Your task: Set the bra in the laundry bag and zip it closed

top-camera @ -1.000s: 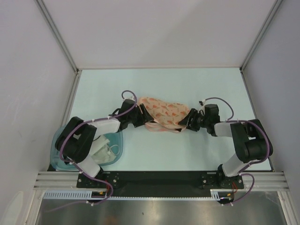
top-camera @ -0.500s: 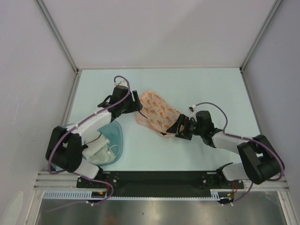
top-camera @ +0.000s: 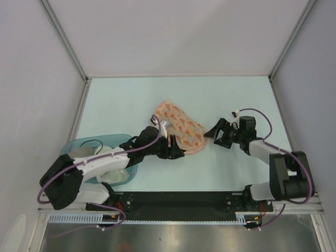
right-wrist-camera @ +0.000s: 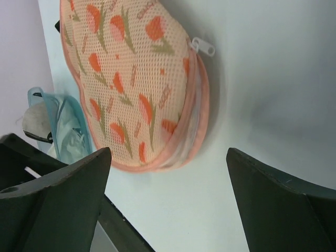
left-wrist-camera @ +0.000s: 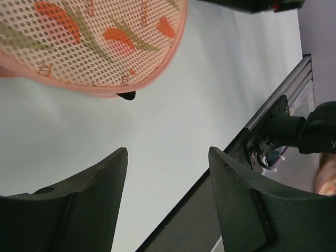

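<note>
Overhead and wrist views of a pale green counter (top-camera: 236,100) with two robot arms. One peach-pink oval mesh laundry bag printed with orange-red shapes (top-camera: 178,125) lay near the counter's middle, folded shut, its one white zip pull (right-wrist-camera: 202,46) at the rim. No orange bra showed in the open, so it was probably inside; a small black scrap (left-wrist-camera: 126,95) poked from under the bag's edge. A pale line ran along the seam, and whether that was closed zip or a gap could not be told, but the bag still looked unzipped. The left hand (left-wrist-camera: 168,155) and right hand (right-wrist-camera: 169,155) each stood apart and empty, just beside the bag. One translucent teal tub (top-camera: 73,147) at left held one white garment (top-camera: 113,176) and a grey-beige item with a black strap.
</note>
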`<state>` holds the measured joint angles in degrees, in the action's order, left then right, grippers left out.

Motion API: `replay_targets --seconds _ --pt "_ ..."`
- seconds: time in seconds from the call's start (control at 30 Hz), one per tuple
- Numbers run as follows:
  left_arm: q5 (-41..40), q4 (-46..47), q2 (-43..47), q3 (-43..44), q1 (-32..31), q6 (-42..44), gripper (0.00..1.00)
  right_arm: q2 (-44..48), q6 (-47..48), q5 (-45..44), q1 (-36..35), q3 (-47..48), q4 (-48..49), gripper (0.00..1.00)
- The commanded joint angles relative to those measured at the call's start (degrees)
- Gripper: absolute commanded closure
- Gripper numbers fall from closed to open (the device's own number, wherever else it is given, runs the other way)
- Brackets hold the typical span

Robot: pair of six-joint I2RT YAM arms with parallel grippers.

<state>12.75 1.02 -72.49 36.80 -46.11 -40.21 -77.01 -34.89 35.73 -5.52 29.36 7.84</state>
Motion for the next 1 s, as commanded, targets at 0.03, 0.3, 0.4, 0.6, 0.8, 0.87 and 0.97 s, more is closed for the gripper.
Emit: replay_targets --seconds 0.03,0.3,0.4,0.6,0.8,0.87,0.97 --pt "3.59 17.34 -8.0 -3.66 -0.21 -10.41 0.33 -11.91 1.58 6.9 0.07 7.72 6.66 0.07" --pt "7.37 19.29 -18.12 1.17 3.83 -13.23 0.34 -16.77 1.23 5.42 -2.12 7.29 9.48 0.21" --pt "6.15 15.69 -21.1 3.89 5.85 -10.87 0.34 -16.33 0.18 4.09 -3.62 4.66 10.79 0.42" --pt "6.67 10.15 -27.96 11.45 10.33 -3.22 0.35 -12.03 -9.92 -0.73 -9.31 -6.06 21.68 0.49" --pt "2.55 -4.6 -33.85 25.85 12.79 10.83 0.35 -9.91 -21.08 -9.97 -21.45 -11.17 32.41 0.51" --pt "1.14 -9.07 -35.87 30.08 14.11 15.14 0.35 -11.4 -22.58 -8.23 -25.41 -10.47 34.69 0.48" --pt "-4.31 -13.66 -35.1 32.55 17.71 17.0 0.34 -11.5 -22.59 -3.75 -25.69 -10.2 35.32 0.38"
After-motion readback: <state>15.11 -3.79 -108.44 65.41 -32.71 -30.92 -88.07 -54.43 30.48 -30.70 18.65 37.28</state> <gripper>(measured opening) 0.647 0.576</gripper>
